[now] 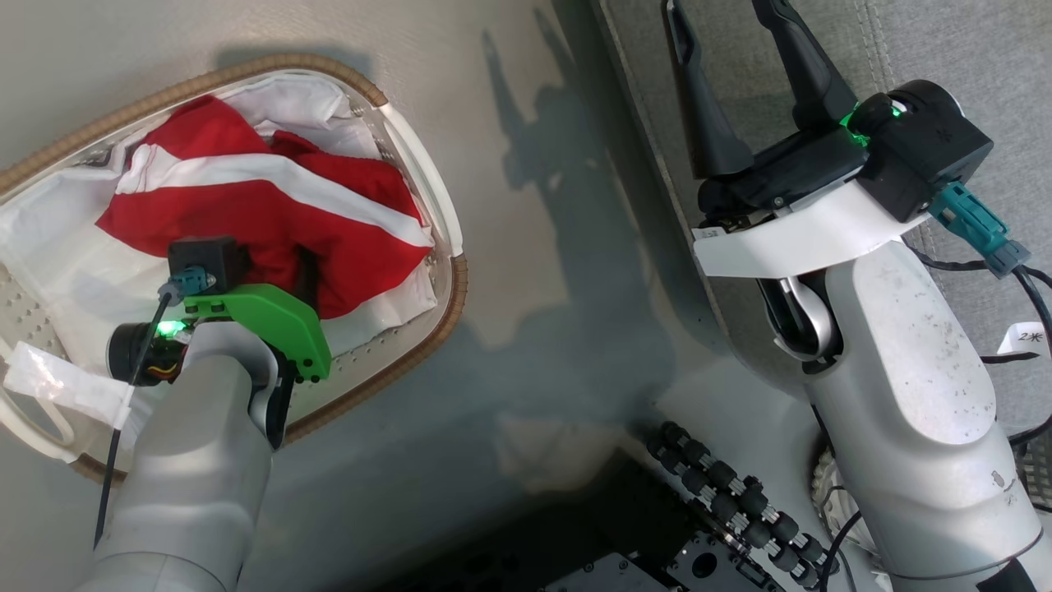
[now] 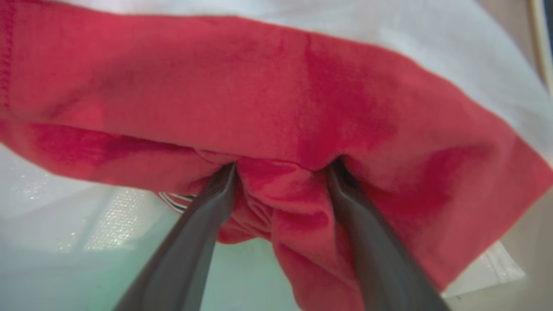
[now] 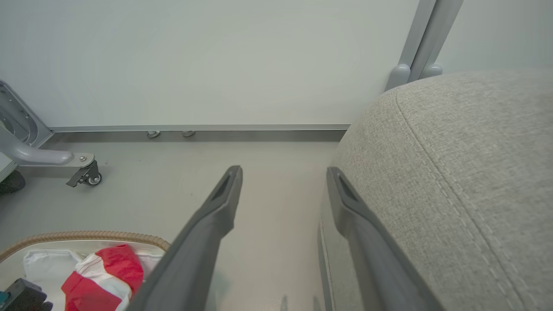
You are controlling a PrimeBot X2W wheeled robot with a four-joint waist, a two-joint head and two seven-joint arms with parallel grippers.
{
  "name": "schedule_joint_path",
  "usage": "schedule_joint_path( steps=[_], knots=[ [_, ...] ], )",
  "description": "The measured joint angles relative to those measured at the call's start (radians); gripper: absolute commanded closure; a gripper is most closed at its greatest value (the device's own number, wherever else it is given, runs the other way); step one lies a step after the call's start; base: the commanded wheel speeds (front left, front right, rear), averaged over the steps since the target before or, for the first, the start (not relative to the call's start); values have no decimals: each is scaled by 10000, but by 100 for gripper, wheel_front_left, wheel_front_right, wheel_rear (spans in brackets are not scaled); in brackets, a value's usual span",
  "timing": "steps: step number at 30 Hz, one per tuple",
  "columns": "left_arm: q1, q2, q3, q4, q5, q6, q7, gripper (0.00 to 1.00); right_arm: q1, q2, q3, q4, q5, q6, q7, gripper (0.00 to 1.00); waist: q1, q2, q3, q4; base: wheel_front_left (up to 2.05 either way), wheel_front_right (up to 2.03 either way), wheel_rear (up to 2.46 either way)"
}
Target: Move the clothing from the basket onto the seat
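We have our left gripper (image 2: 285, 166) pushed down at a slant into the clothing (image 1: 263, 205) in the basket (image 1: 450, 271), jaws apart astride a red fold (not yet pinched), and the seat (image 1: 945, 49) lies to the right, beneath our spread, empty right gripper (image 1: 723, 20).

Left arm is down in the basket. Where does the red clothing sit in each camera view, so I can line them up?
Head view: the clothing is upper left, lying in the basket.
Left wrist view: clothing across the middle, a fold between the fingers of the left gripper.
Right wrist view: clothing in the bottom left corner.
Shared landmark: the white liner under the clothing.
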Motion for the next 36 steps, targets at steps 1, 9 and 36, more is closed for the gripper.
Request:
schedule_joint_path(
  steps=[1,9,36],
  knots=[
    [-60,23,-94,38,-71,0,-2,0,0,0,-8,0,0,0,0,0,0,0,42,3,0,0,0],
    [-335,104,-631,355,-343,0,-4,100,-7,4,-27,86,0,0,0,0,0,0,92,80,0,0,0],
    [2691,-297,-255,-2324,-546,-2,-46,100,1433,21,-58,1494,-633,0,0,0,-2,0,-3508,810,0,0,0]
  ],
)
